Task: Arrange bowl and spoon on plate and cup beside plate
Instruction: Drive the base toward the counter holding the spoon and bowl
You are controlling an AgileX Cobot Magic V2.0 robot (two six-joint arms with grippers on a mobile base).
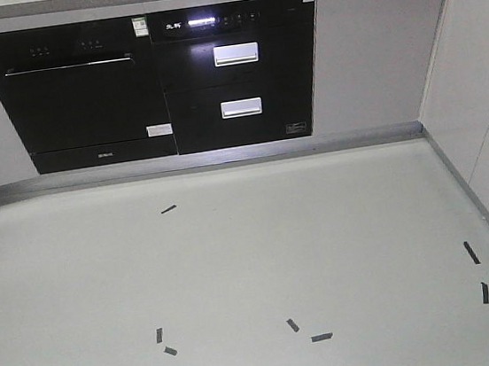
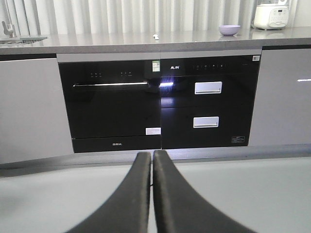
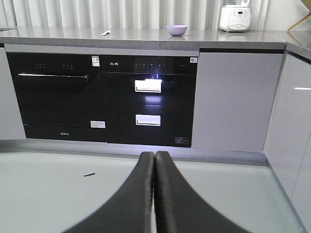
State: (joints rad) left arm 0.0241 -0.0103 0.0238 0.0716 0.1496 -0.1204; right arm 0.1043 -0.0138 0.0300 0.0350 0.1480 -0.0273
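Two pairs of fingers were pressed together and empty. The left fingers (image 2: pixel 150 162) and the right fingers (image 3: pixel 153 162) were both held level well above the floor (image 1: pixel 237 264), facing the ovens (image 3: pixel 53 97). The bowl (image 3: pixel 177 30) sat on the desk (image 3: pixel 58 35) far ahead of them, with the spoon (image 3: pixel 105 33) well to its left. Plate and cup were out of view. We judged nothing grasped yet — the approach should close that gap first, keep the fingers above the desk edge, and part them only near the bowl's rim.
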